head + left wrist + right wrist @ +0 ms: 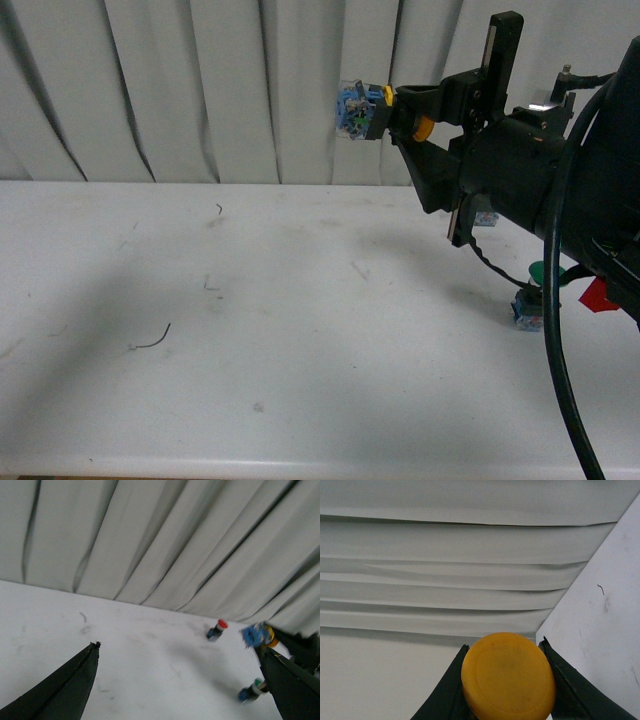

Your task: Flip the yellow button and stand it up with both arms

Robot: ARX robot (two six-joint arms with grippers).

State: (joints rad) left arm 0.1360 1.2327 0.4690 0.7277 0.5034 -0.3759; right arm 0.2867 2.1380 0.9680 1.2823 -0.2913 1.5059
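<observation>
The right gripper (pixel 408 120) clamps the yellow button (pixel 358 112) by its cap, block outward, probably to offer it to the wide-open, empty left gripper (pixel 180 650).

No words, numbers or signs can be read in any of the views. The red tag (pixel 598 295), low down and to the right of the yellow button (pixel 424 127) in the front view, is too small and blurry to show any letters. In the right wrist view, the button's round top is plain yellow.
</observation>
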